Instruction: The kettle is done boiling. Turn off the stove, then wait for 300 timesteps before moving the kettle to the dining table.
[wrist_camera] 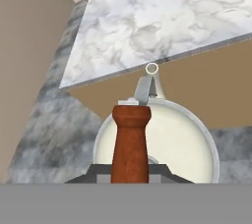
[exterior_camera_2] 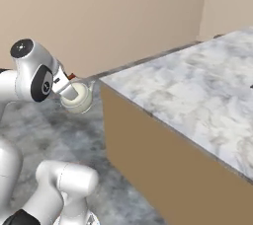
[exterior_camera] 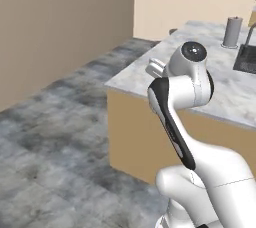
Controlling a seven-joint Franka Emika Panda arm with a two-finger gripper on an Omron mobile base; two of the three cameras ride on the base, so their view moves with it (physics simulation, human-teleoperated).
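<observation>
Left base view: the arm's white elbow hides the hand; the marbled dining table (exterior_camera: 135, 74) fills the upper right.

Right base view: the round cream kettle (exterior_camera_2: 78, 98) hangs at left centre, beside the slab's corner.

Hand view: the gripper (wrist_camera: 130, 171), fingertips cut off below, pinches the reddish-brown wooden handle bar (wrist_camera: 130, 142).

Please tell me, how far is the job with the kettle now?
Done: the kettle is lifted and carried, hanging beside the dining table. In hand: the gripper is shut on the kettle's wooden handle bar. Left: bring it over the marbled top and set it down.
</observation>
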